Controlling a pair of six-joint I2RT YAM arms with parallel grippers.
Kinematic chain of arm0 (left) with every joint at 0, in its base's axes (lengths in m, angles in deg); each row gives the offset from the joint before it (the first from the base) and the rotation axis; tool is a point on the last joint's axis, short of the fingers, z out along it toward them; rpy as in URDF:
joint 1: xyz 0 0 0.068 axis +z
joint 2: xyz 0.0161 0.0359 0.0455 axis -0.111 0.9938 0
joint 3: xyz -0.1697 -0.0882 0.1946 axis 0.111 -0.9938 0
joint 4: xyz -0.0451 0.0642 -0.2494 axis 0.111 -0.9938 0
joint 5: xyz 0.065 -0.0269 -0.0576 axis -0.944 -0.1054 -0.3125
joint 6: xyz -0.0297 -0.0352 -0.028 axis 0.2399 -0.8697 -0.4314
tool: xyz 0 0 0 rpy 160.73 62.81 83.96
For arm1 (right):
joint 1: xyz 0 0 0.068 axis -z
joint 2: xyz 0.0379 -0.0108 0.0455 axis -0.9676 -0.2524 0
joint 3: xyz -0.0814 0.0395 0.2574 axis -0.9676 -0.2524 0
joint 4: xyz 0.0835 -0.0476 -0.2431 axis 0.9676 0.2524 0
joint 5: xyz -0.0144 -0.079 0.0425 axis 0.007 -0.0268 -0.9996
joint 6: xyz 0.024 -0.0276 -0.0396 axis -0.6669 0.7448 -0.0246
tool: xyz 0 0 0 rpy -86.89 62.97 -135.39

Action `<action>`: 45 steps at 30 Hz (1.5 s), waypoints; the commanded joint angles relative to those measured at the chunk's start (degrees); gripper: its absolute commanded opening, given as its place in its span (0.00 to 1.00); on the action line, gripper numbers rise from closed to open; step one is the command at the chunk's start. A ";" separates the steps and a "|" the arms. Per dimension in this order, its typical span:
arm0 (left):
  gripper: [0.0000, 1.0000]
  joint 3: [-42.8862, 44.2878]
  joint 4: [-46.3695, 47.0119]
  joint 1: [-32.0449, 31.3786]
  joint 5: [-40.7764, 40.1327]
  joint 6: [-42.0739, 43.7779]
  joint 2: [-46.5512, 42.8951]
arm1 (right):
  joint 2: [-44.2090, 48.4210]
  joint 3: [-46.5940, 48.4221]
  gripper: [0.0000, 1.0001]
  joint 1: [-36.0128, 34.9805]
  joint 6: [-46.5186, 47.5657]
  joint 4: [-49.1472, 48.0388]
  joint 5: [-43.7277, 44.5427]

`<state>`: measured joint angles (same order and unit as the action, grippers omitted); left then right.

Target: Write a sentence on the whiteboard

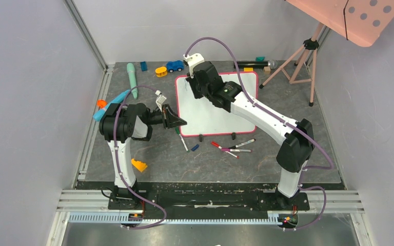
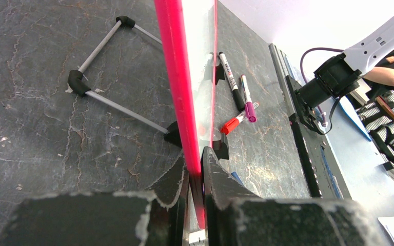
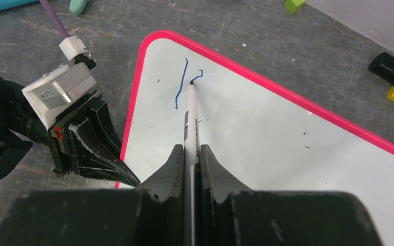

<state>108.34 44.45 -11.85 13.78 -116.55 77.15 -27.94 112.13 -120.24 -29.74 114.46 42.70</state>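
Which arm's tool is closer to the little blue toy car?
Right. The right tool, holding a marker, is over the whiteboard's far corner near the blue toy car; the left tool clamps its left edge, farther off.

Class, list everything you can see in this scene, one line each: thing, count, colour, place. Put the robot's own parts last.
whiteboard: one, white with pink-red frame, mid-table
blue strokes: two, blue, board's corner
marker: one, white barrel, tip on board
loose markers: four, red, magenta, black and green caps, before the board
toy car: one, blue, far edge
mint toy: one, mint green, far left
wedge: one, orange-yellow, beside left arm
tripod: one, pink legs, far right
dotted panel: one, salmon, top right
left tool: one, black, clamped on board's frame
right tool: one, black, shut on marker
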 commanded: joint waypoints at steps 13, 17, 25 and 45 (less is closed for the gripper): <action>0.02 0.04 4.20 0.03 2.07 7.14 1.42 | -0.65 -0.43 0.00 0.17 -0.92 0.04 -2.10; 0.02 0.05 4.20 0.07 2.07 7.21 1.42 | 0.54 -2.83 0.00 0.21 -0.90 -0.05 -0.85; 0.02 0.07 4.20 0.03 2.07 7.14 1.44 | 2.94 -6.51 0.00 0.24 -1.13 -0.62 0.27; 0.02 0.05 4.20 0.03 2.07 7.13 1.42 | 3.15 -0.99 0.00 1.00 -0.68 -2.96 -7.34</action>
<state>108.38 44.39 -11.74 13.80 -116.59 77.34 -25.23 106.25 -119.71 -30.87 113.35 36.36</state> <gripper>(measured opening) 0.143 0.112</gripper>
